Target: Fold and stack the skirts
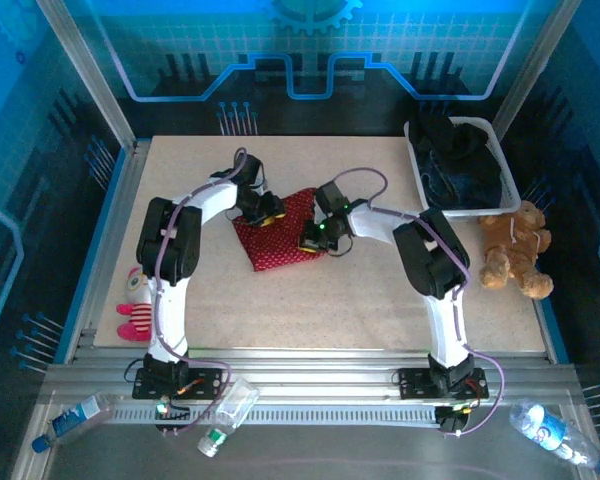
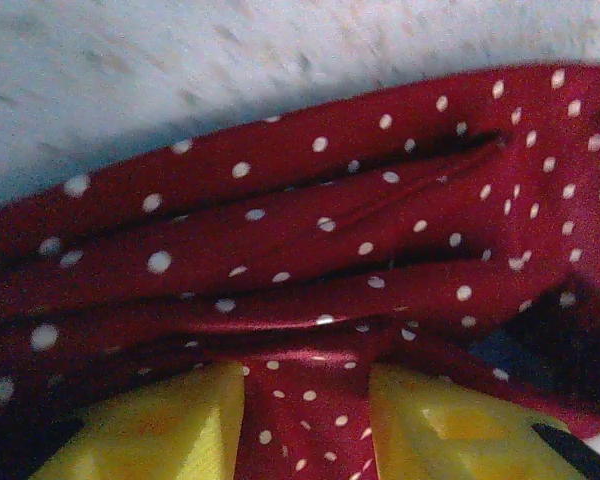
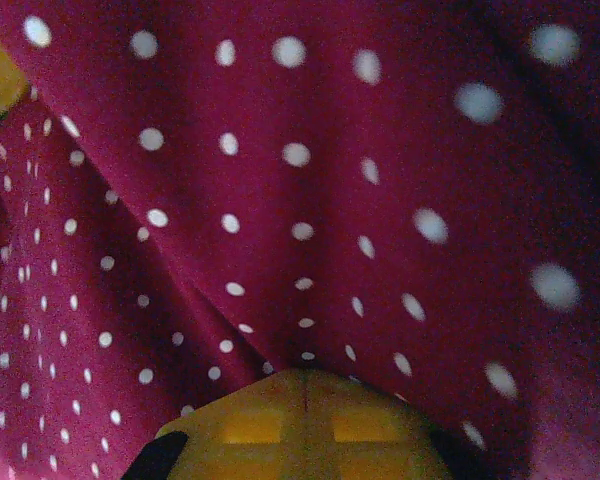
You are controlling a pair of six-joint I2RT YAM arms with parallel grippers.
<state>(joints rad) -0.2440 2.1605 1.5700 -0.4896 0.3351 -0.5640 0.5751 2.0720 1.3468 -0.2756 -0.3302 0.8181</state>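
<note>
The red skirt (image 1: 280, 240) with small white dots lies bunched in the middle of the table. My left gripper (image 1: 263, 210) is at its back left edge. In the left wrist view its yellow fingers (image 2: 180, 425) stand apart, and a flat strip of the dotted skirt (image 2: 310, 240) lies between them, so the left gripper (image 2: 305, 390) is open. My right gripper (image 1: 315, 232) is at the skirt's right side. Up close, the right gripper (image 3: 305, 378) is shut, and creases of the red skirt (image 3: 280, 180) run out from its tip. Dark skirts (image 1: 458, 165) are piled in the basket.
A white basket (image 1: 492, 135) stands at the back right. A brown teddy bear (image 1: 515, 250) sits just in front of it. A pink-and-white plush doll (image 1: 135, 305) lies at the table's left edge. Plastic bottles (image 1: 230, 412) rest on the near rail.
</note>
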